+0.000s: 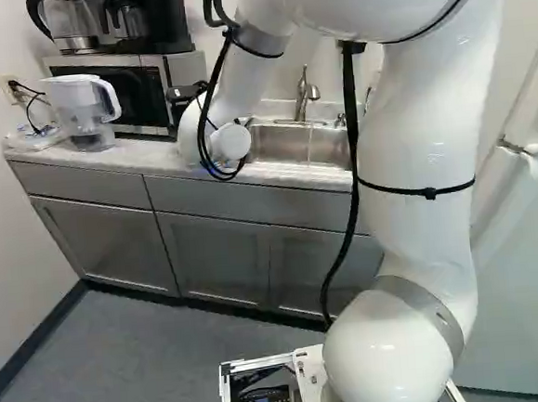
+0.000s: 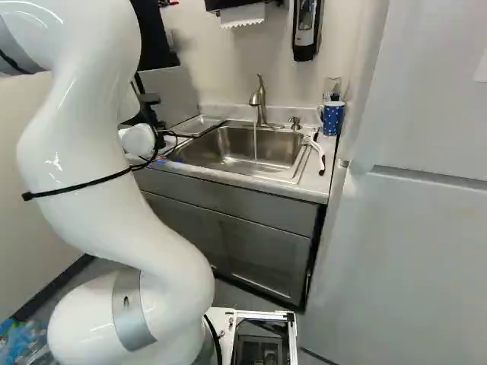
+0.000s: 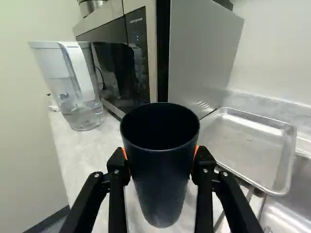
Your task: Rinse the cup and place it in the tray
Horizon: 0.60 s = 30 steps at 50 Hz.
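Observation:
In the wrist view the dark cup [image 3: 160, 160] is between the two fingers of the gripper [image 3: 160, 158], with an orange pad against it from each side. The gripper is shut on the cup. Its mouth is open toward the camera and the inside looks dark. Whether its base touches the counter, I cannot tell. Beside the cup, toward the sink, lies the shallow metal tray [image 3: 248, 145], also seen as a tray [image 2: 199, 125] left of the basin in the right base view. The arm's wrist hides the cup and fingers in the base views.
Water runs from the faucet [image 2: 259, 99] into the sink [image 2: 236, 152]. A blue cup with white dots [image 2: 332, 119] and a white-and-black brush [image 2: 315, 153] are at its right. A microwave [image 3: 204, 53] and a water pitcher [image 3: 73, 82] stand on the counter beyond the held cup.

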{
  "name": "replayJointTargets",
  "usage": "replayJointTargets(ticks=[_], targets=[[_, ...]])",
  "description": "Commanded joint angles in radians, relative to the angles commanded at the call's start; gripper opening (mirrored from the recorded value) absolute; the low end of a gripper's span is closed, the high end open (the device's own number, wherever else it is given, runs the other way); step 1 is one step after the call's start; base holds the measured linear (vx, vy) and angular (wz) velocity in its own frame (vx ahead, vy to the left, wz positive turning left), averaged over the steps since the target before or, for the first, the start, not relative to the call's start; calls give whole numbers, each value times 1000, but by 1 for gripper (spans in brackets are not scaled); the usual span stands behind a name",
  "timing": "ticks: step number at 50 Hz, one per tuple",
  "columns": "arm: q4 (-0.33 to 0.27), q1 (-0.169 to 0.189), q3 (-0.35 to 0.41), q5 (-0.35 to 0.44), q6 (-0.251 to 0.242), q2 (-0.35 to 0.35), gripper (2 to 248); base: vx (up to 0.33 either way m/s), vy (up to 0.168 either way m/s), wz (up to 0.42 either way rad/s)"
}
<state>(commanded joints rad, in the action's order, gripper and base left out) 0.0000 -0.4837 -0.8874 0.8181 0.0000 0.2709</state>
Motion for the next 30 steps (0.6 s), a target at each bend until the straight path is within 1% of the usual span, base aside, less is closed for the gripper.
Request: replayJointTargets(ticks=[30], targets=[[0, 70, 53, 0, 0, -105, 126, 0, 0, 0]])
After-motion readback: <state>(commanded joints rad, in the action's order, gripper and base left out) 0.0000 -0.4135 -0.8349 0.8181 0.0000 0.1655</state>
